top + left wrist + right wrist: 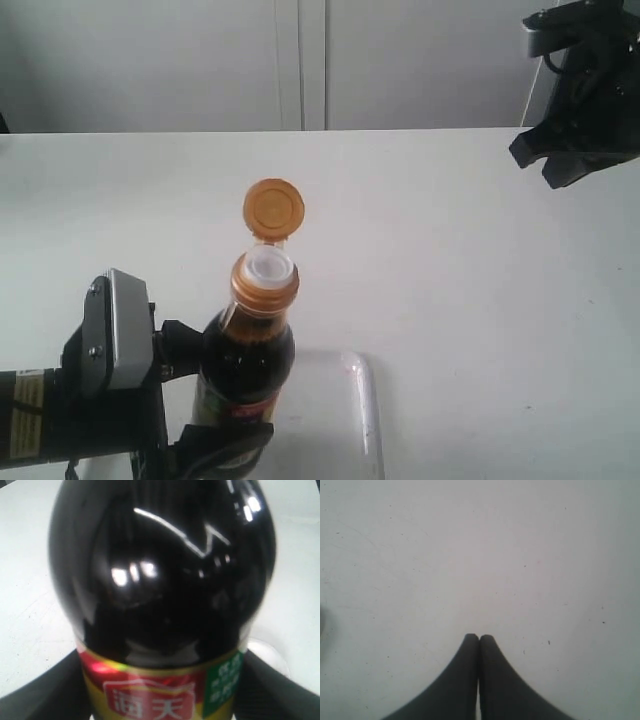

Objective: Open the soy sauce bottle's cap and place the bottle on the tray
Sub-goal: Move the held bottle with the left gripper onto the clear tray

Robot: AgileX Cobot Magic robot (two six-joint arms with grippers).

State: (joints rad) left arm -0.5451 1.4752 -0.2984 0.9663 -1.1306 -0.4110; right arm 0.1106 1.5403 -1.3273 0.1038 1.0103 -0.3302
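The left gripper (208, 392) was clamped around the soy sauce bottle (247, 360) near the table's (480, 300) front-left edge, at the tray's (366, 400) left side; whether it stood on the tray I couldn't tell. The cap (273, 208) hung flipped open. The right gripper (562, 160), pinched together and empty, hovered by the far-right corner

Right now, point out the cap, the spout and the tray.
cap (273, 207), exterior view, inner face of the flipped-open lid.
spout (268, 266), exterior view, its white round top.
tray (368, 408), exterior view, raised rim on the right side.
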